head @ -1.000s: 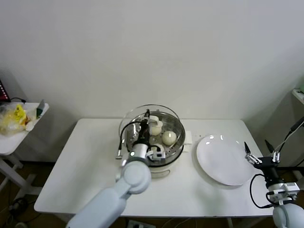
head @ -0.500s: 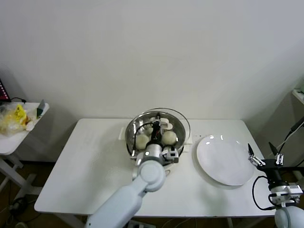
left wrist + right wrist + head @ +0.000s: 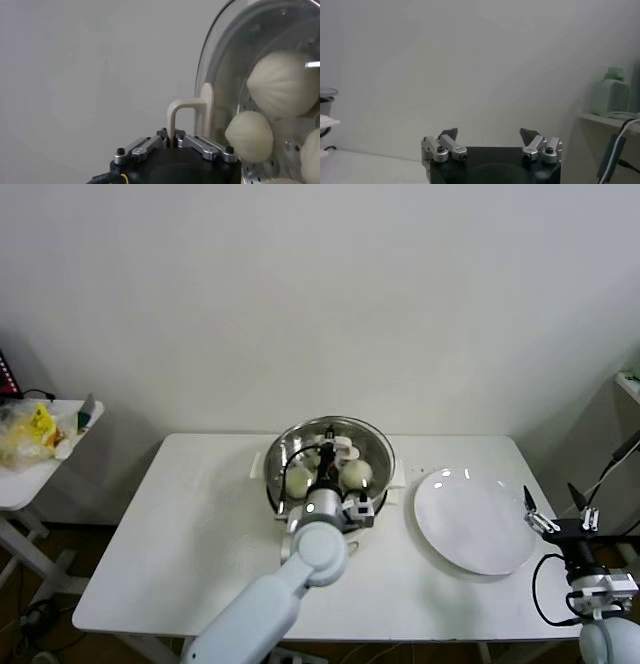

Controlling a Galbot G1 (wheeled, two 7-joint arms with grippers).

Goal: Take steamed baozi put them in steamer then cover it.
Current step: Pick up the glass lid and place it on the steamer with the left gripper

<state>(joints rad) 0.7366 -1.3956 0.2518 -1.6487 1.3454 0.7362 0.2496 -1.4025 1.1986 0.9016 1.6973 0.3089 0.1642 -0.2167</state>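
Observation:
The steamer (image 3: 285, 446) stands at the table's back centre, a shiny steel pot on a white base. Three steamed baozi show inside it (image 3: 300, 481), (image 3: 357, 474), (image 3: 312, 456). The round glass lid (image 3: 380, 446) lies over the pot's opening. My left gripper (image 3: 327, 467) is shut on the lid's white loop handle (image 3: 338, 446). The left wrist view shows that gripper (image 3: 171, 135) pinching the handle (image 3: 192, 112), with baozi (image 3: 285, 82), (image 3: 249, 136) behind the glass lid (image 3: 212, 65). My right gripper (image 3: 558, 519) waits open beyond the table's right edge, with nothing between its fingers (image 3: 489, 134).
A plain white plate (image 3: 470, 519) lies bare to the right of the steamer. A small side table (image 3: 20, 484) with a yellow bag (image 3: 30, 434) stands off to the left. A green bottle (image 3: 612, 95) sits on a shelf at the right.
My left arm swung right and carried the tilted lid from the steamer's left side to level over the pot. The right gripper drifted slightly right.

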